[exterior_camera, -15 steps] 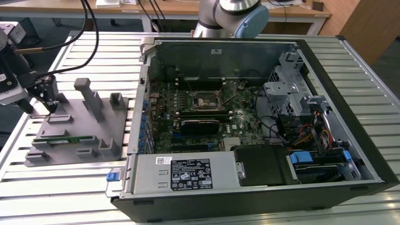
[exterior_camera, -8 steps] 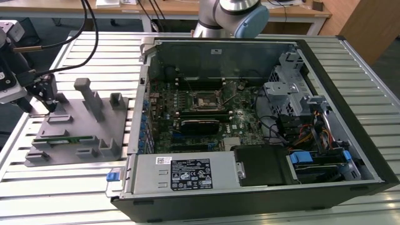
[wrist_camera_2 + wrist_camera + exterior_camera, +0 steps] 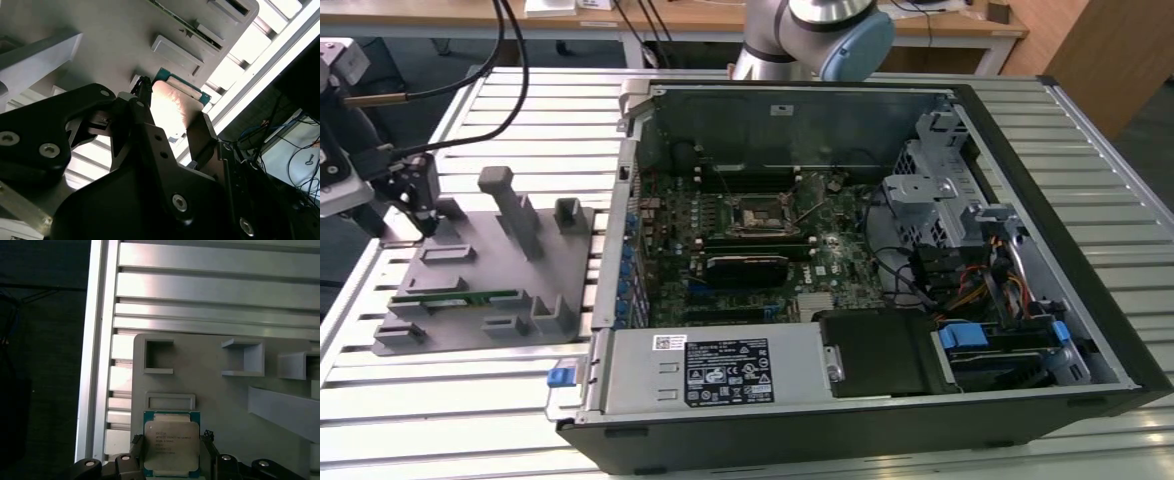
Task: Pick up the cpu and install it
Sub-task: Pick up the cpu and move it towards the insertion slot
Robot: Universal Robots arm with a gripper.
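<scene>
On the exterior view's left, the tool [image 3: 416, 212] hangs low over the far corner of the grey tray [image 3: 467, 240], which lies on the slatted surface [image 3: 454, 420] just beside the open computer case [image 3: 787, 110]. The case lies on its side, I think so that the board faces up and the socket [image 3: 761, 215] can be reached from above. This view gives how well apart the tool and the socket are, and it shows a green memory stick [image 3: 460, 297] in a tray slot. In the second wrist view the shiny top of the cpu [image 3: 175, 107] appears between the two black fingers [image 3: 142, 102]. In the first wrist view the cpu sits flat over the tray, and the jaws are closed against its two opposite edges. Such a grip probably keeps the metal top and the contacts below untouched. The cpu is already lifted from the tray.
</scene>
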